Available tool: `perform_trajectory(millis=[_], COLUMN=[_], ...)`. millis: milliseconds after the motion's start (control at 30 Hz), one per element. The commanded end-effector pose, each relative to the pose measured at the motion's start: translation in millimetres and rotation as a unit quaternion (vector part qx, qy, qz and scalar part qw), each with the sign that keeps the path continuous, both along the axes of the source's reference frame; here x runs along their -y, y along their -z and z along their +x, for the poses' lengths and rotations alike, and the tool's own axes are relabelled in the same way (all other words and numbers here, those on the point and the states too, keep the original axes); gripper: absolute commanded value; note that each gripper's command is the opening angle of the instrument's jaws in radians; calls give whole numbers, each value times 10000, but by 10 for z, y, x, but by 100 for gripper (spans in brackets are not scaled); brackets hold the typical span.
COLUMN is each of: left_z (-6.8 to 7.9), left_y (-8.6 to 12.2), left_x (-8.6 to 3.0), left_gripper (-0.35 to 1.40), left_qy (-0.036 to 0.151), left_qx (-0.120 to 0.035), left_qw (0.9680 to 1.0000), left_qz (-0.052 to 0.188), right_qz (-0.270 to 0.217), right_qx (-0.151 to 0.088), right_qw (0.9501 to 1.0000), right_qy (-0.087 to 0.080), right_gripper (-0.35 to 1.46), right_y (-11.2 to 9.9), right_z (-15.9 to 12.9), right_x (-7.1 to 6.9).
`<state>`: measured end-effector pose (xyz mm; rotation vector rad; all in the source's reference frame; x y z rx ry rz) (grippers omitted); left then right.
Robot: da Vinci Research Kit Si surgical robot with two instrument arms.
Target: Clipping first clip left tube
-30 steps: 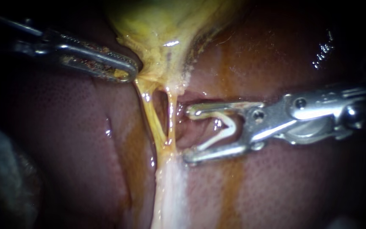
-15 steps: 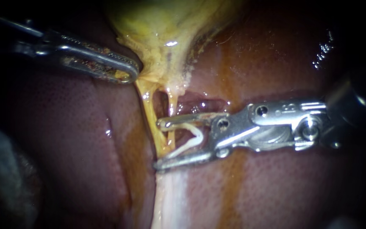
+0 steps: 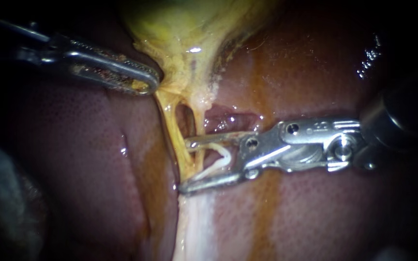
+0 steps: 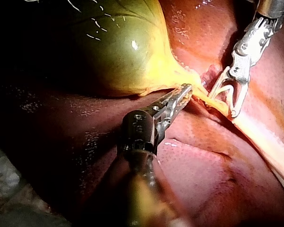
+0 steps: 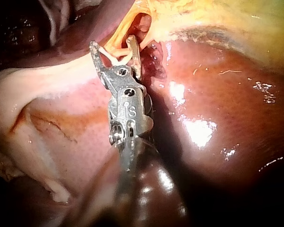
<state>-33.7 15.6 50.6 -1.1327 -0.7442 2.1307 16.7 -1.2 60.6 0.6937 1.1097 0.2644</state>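
Note:
Two thin yellow tubes run down from the gallbladder's neck (image 3: 189, 53): the left tube (image 3: 170, 126) and the right tube (image 3: 198, 126), which join lower down. My right instrument (image 3: 186, 165) comes in from the right with its jaws open and a white V-shaped clip (image 3: 217, 159) seated between them. The jaws straddle the tubes where they join, and their tips reach just to the left tube. The right wrist view shows those jaws (image 5: 112, 49) astride the yellow strands. My left instrument (image 3: 143, 82) is shut on yellow tissue beside the neck, also seen in the left wrist view (image 4: 183, 92).
Dark red liver (image 3: 315, 63) lies on both sides of the tubes. A pale band of tissue (image 3: 194, 222) runs down below my right instrument's jaws. The green gallbladder (image 4: 118, 47) bulges beyond my left instrument.
My right instrument has moved left, from short of the tubes to astride them. Its jaws stand slightly closer together. My left instrument has kept its hold.

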Motion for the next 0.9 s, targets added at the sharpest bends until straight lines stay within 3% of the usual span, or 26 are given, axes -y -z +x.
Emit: perform_trajectory(millis=[33,133,433,700,900], left_z=[0,-1,-2,-2,-1], left_y=[-1,-1,-1,-1,-2], left_x=[0,0,0,0,0], left_gripper=[-35,-35,-35,-35,-35], left_qy=[3,4,7,6,2], left_qx=[-3,-4,-6,-6,-3], left_qw=[10000,10000,10000,10000,10000], left_qz=[1,1,1,0,0], right_qz=[5,25,46,115,190], right_qx=[-45,-158,-318,-491,-580], right_qw=[10000,9998,9995,9987,9981], right_qy=[10,92,61,80,69], right_gripper=[49,48,48,48,47], right_y=[0,-1,7,34,57], right_z=[3,12,34,41,36], right_x=[1,2,7,17,12])
